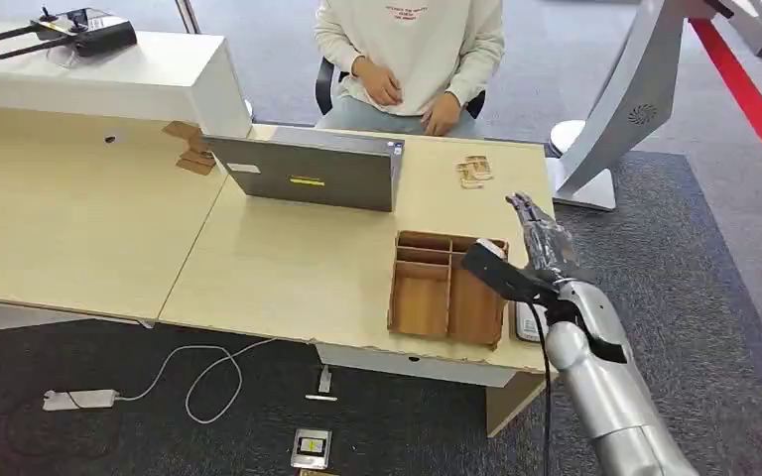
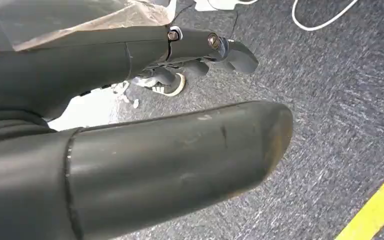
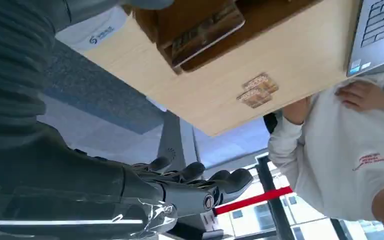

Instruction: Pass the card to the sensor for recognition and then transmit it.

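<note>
Two small tan cards (image 1: 472, 172) lie on the light wooden table (image 1: 288, 268), at its far right in front of the seated person; the right wrist view has the cards (image 3: 257, 90) too. My right hand (image 1: 538, 230) hovers over the table's right edge, beside the wooden divided tray (image 1: 448, 286), fingers stretched out and holding nothing. The hand (image 3: 195, 187) is well short of the cards. A white device (image 1: 526, 325) lies at the near right corner, partly hidden by my forearm. My left hand (image 2: 200, 50) hangs over grey carpet, holding nothing.
A grey laptop (image 1: 308, 174) stands open towards the person (image 1: 409, 50) seated behind the table. The tray (image 3: 200, 25) has several compartments. A white stand (image 1: 615, 119) rises to the right of the table. Cables and a power strip (image 1: 77, 399) lie on the floor.
</note>
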You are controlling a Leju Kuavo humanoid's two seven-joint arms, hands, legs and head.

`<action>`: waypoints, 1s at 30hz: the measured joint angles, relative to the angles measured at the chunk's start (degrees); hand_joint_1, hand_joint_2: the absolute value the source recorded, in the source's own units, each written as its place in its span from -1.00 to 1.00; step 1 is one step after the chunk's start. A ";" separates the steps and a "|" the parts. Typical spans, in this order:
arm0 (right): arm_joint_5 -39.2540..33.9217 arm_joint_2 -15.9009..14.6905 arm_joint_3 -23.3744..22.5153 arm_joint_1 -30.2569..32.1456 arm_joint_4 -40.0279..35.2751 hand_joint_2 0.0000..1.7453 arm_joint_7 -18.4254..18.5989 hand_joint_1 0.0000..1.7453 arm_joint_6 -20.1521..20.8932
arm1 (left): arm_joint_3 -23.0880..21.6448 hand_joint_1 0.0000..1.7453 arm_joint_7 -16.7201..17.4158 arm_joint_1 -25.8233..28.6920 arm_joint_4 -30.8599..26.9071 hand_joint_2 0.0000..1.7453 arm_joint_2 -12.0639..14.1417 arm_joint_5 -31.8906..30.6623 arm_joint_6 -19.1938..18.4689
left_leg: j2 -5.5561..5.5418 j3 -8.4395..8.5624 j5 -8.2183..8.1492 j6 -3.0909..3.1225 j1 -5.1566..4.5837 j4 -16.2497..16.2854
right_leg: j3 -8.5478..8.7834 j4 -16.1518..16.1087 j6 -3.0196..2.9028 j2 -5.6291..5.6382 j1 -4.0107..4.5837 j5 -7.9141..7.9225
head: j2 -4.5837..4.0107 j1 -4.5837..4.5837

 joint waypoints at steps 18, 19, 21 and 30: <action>-1.26 3.50 3.39 -1.95 6.95 1.00 -1.33 -1.00 -1.81 | -0.20 -1.00 -0.17 -0.06 0.00 -1.00 0.00 0.31 -0.24 | 0.00 0.00 0.00 0.00 -0.01 0.01 | 0.00 0.00 0.00 0.00 -0.01 0.00 | 0.00 0.00; -1.57 3.52 3.48 -2.02 7.24 1.00 -1.36 -1.00 -2.05 | -0.20 -1.00 -0.20 -0.05 0.00 -1.00 0.00 0.33 -0.24 | -0.01 0.00 0.00 0.00 -0.01 0.01 | 0.00 0.00 0.00 0.00 0.00 0.00 | 0.00 0.00; -1.94 3.50 3.76 -2.15 7.74 1.00 -1.33 -1.00 -2.47 | -0.20 -1.00 -0.20 -0.02 0.00 -1.00 0.00 0.40 -0.15 | 0.00 0.00 0.00 0.00 -0.01 0.00 | 0.00 0.00 0.00 0.00 0.00 0.00 | 0.00 -0.02; -2.95 3.24 3.94 -3.33 10.54 1.00 -1.29 -1.00 -4.72 | -0.20 -1.00 -0.22 0.35 0.00 -1.00 0.00 1.25 0.50 | 0.01 0.00 0.00 0.00 -0.01 0.01 | 0.00 -0.01 0.00 0.00 -0.01 0.00 | 0.00 0.00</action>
